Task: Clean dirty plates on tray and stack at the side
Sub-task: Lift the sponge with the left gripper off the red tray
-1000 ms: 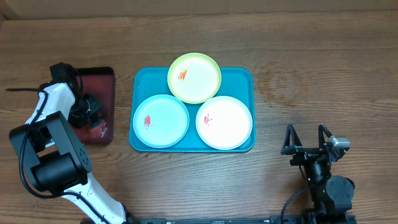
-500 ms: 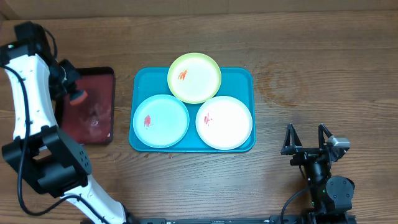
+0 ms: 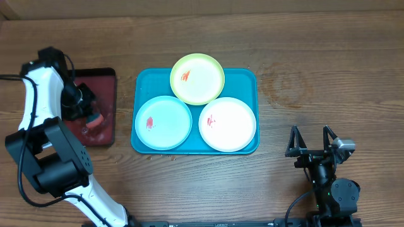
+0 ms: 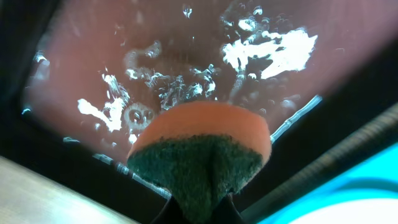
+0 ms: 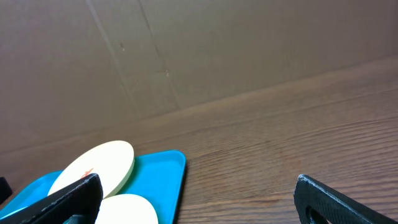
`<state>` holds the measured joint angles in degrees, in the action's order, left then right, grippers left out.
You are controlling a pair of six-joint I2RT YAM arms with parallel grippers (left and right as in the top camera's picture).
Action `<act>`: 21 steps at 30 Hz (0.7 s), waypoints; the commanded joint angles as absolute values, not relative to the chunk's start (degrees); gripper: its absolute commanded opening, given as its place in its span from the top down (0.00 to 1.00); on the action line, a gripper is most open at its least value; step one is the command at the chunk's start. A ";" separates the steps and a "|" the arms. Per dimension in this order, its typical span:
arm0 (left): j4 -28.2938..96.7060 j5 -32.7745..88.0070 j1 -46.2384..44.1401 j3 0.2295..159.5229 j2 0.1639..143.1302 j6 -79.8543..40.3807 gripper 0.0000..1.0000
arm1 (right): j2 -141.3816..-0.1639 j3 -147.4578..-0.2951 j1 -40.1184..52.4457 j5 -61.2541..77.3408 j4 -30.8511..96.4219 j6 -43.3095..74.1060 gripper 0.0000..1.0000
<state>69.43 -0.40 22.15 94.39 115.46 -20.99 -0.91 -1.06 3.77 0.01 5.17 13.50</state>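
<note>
Your left gripper point(image 3: 88, 113) pinches a sponge point(image 4: 200, 143) over the wet red tray point(image 3: 105, 81). Your right gripper point(image 3: 310, 135) stands wide apart near the blue tray point(image 3: 142, 81) holding three smeared plates point(image 3: 197, 79).

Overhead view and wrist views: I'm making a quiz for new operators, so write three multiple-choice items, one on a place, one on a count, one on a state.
1. In the overhead view, where on the tray is the yellow-green plate?
A. top edge, middle
B. bottom left
C. bottom right

2. How many plates show red smears?
A. one
B. two
C. three

3. What is the left pincer doing?
A. open, empty
B. shut on a sponge
C. shut on a plate

Key:
1 A: it overlaps the tray's top rim, above the other two.
2 C: the yellow-green plate, blue plate and white plate each bear a red mark.
3 B: the left wrist view shows the sponge pinched at the pincer's tip.
</note>
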 commanded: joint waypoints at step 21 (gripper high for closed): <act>67.90 0.78 19.90 95.37 110.54 -14.90 0.96 | -0.67 -0.47 3.51 0.08 4.84 13.56 0.00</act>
<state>67.88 0.36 19.86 95.70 110.78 -17.78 -0.91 -1.06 3.77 0.01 5.17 13.47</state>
